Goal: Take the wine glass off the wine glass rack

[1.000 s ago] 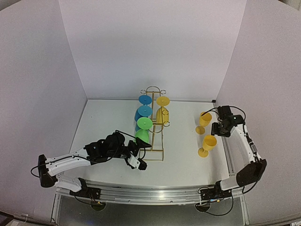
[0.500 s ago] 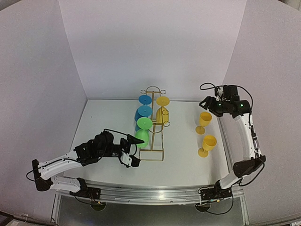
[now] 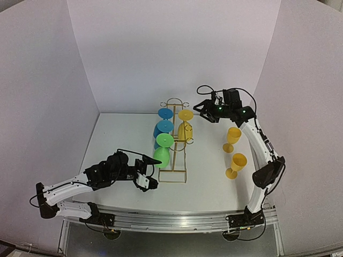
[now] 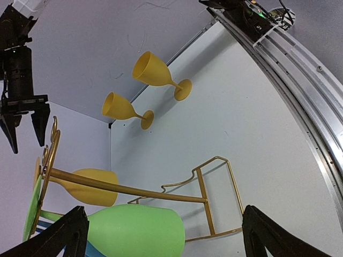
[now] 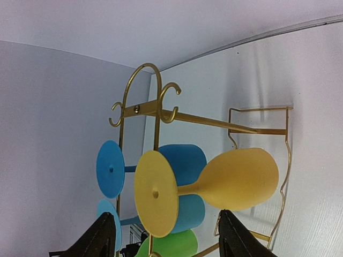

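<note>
The yellow wine glass [image 5: 236, 179] hangs by its foot from the wine glass rack [image 5: 214, 122], straight ahead of the right pincer [image 3: 201, 110]. It looks like light, stiff, smooth plastic, unlikely to break but apt to slip, so I judge the bowl close to the stem the best hold. That pincer stands open and empty, clear of the glass. The left pincer [image 3: 151, 170] is spread wide and grips nothing, with a green glass [image 4: 134, 233] lying between its fingers; whether either finger touches it I cannot tell.
</note>
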Controlling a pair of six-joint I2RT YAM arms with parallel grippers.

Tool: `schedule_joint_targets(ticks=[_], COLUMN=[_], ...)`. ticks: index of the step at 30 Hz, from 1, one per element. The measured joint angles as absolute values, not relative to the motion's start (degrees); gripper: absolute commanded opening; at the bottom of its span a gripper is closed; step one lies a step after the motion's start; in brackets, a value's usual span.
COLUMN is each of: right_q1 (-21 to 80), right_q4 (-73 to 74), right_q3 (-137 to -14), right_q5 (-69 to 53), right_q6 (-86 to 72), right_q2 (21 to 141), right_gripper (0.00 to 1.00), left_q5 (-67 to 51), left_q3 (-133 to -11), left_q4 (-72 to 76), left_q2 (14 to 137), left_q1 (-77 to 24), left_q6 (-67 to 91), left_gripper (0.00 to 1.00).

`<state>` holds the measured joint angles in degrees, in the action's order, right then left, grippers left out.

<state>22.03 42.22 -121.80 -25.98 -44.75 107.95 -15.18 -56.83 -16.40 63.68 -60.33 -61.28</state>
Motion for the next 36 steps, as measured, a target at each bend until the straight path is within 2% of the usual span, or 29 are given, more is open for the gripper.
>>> schedule_joint_targets(ticks=[10,18,27,32,36], right_q1=[23.3,23.8,23.8,23.8,23.8], right_q4=[39.6,38.2,37.0,36.3,35.6], right_q3=[-123.0,-123.0,-121.1,-120.7,-120.7], right_q5=[-29.0,-30.7,-30.8,-31.4,-31.8], right_q6=[-48.4,-50.2,-51.7,-52.3,-52.6], right_q2=[112.5,113.1,113.1,113.1,113.1], right_gripper=[0.39,0.17,0.12,0.0,0.0], left_q5=[-15.2,-15.2,-15.2,-15.2,-15.2], left_q3=[-55.8,-55.4,-55.2,-54.7,-54.6], left_q4=[-15.1,-14.8,-14.2,-13.9,-13.9], left_q2=[63.0,62.8,62.6,62.5,62.5], left_q1=[-59.9,-59.7,-59.5,-59.4,-59.4], left_q6=[-61.0,-61.0,-61.3,-61.4,-61.5], left_gripper=[0.99,0.99,0.99,0.99,0.99])
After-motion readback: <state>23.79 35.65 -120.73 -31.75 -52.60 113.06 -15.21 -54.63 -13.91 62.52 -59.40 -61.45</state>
